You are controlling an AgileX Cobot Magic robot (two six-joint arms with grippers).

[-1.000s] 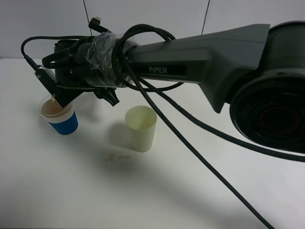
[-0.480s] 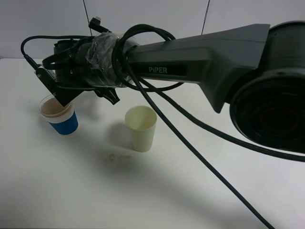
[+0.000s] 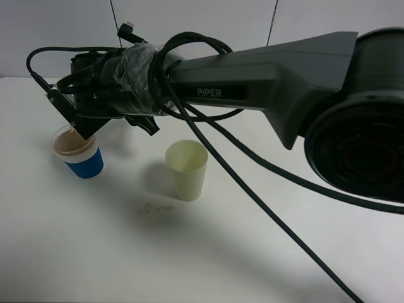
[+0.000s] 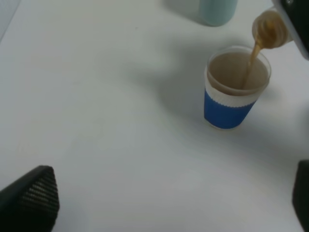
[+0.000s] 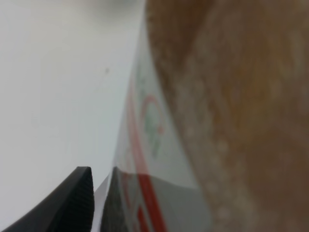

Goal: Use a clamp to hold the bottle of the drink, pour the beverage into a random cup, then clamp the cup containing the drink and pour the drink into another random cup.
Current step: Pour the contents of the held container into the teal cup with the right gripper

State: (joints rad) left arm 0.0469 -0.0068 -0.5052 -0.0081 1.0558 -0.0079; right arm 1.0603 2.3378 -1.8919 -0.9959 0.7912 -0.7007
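Right arm, lettered "PIPER", reaches from the right side of the desk across its middle, forearm nearly level and wrist rolled over. The right gripper hangs tilted over the blue cup, which stands upright in the far left part of the desk, short of the far edge. The jaws are clamped on the bottle. The bottle is tipped mouth-down, and a thin brown stream of beverage falls from its mouth into the cup, which is partly filled. Left gripper: jaws wide apart and holding nothing, set above bare desk beside the blue cup and well apart from it.

A pale yellow-green tumbler stands upright near the desk's middle, with a few small brownish spots on the surface just nearer the front edge.

Hidden or unclear: from the high camera the bottle is masked by the wrist, its plastic wrapping and the black cables. The left wrist view shows the whole blue cup, but only the bottle's mouth and the lower part of the teal tumbler, these two cut by the frame. The right wrist view is blurred: the red-and-white label and brown liquid fill it.
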